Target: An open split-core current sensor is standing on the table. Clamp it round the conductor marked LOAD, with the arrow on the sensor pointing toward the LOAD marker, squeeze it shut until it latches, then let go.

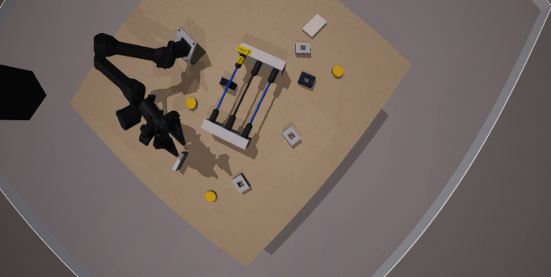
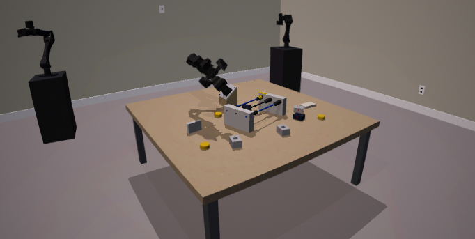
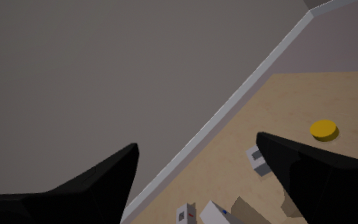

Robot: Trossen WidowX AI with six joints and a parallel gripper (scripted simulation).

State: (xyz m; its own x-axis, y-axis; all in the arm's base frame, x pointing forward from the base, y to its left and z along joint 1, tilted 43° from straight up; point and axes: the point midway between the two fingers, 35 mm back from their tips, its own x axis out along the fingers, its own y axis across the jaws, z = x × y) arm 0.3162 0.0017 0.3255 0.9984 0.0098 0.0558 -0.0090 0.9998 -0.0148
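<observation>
A small dark navy block (image 1: 227,81) (image 2: 246,106), seemingly the sensor, is at the blue conductor (image 1: 223,96) (image 2: 251,101) marked LOAD. The conductor crosses over or through it; whether it encloses the conductor, is open or latched cannot be told, and its arrow cannot be read. The yellow LOAD marker (image 1: 243,50) (image 2: 262,93) is on the rear white end block (image 1: 267,57) (image 2: 272,104). My gripper (image 1: 181,149) (image 3: 197,143) is wide open and empty. It is raised off the table, away from the conductors, and appears beside a white upright plate in the overhead view.
The upright plate (image 1: 180,161) (image 2: 193,126) stands left of the front end block (image 1: 225,133) (image 2: 239,118). Two more conductors run beside the LOAD one. Several white square-holed blocks, another navy block (image 1: 309,77) (image 2: 298,116), a flat white block (image 1: 314,25) and three yellow discs lie around.
</observation>
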